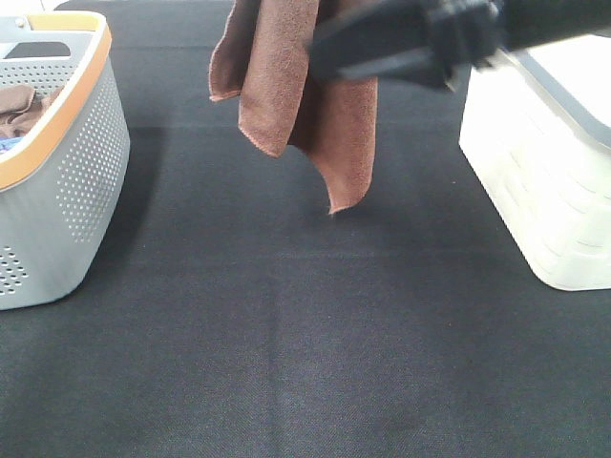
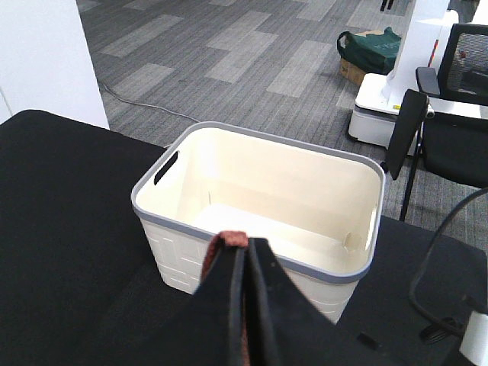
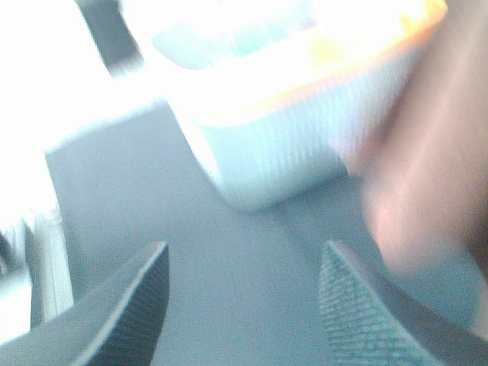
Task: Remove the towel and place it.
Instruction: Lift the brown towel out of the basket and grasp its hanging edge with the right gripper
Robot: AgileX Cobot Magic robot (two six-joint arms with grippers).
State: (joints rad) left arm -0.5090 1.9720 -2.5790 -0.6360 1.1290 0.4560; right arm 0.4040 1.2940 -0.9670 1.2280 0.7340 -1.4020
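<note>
Wide black surface (image 1: 286, 363) across the whole floor of play, and two baskets bookend it: the grey basket with the orange rim (image 1: 67, 181) at the left of the high view, a second brown cloth (image 1: 24, 110) bunched inside it, and the cream basket (image 2: 259, 198) at the right, showing bare walls and a bare floor from the left wrist. Between them, up in the air and clear of the surface, hangs the towel (image 1: 277, 86), long axis straight down, folds draping, one corner pointing at the cloth below. A dark arm (image 1: 410, 43) crosses in front of it from the right side of that view, most likely the right arm. Now the left tool (image 2: 245, 259): jaws pinched together with a sliver of reddish towel caught between them, so the towel dangles directly beneath it. And here's the line that matters: the cream basket sits dead ahead of that left tool, so the drop looks like a carry towards the right of the high view until the hanging length clears the near rim. The right tool (image 3: 242, 290) has its jaws spread wide on nothing at all, the towel just a blur beside it, not between the fingers.
</note>
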